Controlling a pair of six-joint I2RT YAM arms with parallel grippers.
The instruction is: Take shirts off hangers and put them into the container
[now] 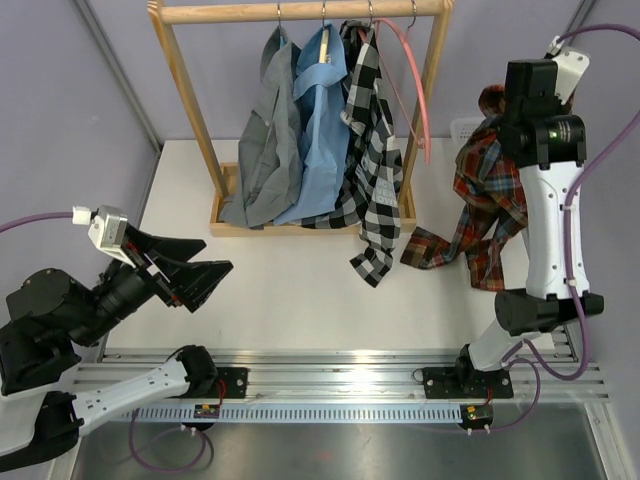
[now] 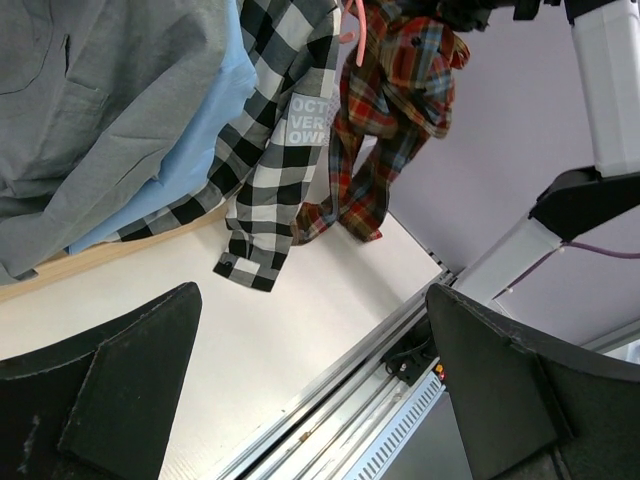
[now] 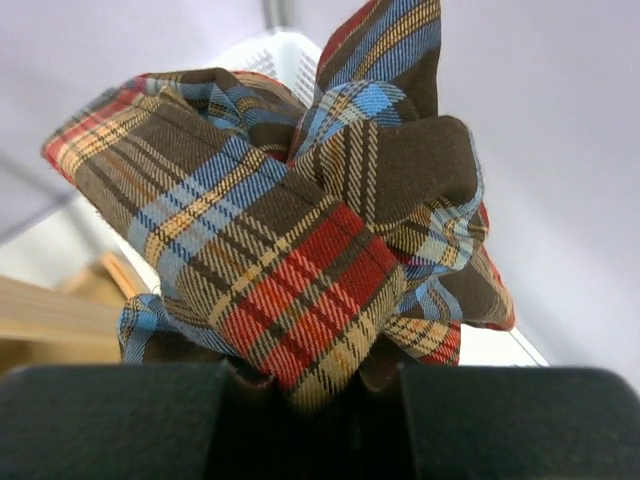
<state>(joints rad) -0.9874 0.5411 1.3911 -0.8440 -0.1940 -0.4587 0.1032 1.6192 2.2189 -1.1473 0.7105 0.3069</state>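
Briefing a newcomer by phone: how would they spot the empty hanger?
Find the wooden rack at the back of the table. On its rail, right of the checked shirt, hangs the pink hanger. Unlike its neighbours, it carries no shirt.

Bare counter (image 1: pixel 290 300) in front of the rack (image 1: pixel 300 12) gives open passage. Checked shirt (image 1: pixel 370 150) hangs past the rack's front rail. Plaid shirt (image 1: pixel 490 190) trails onto the counter near it, leaving a narrow gap and screening the basket (image 1: pixel 466 128) behind.
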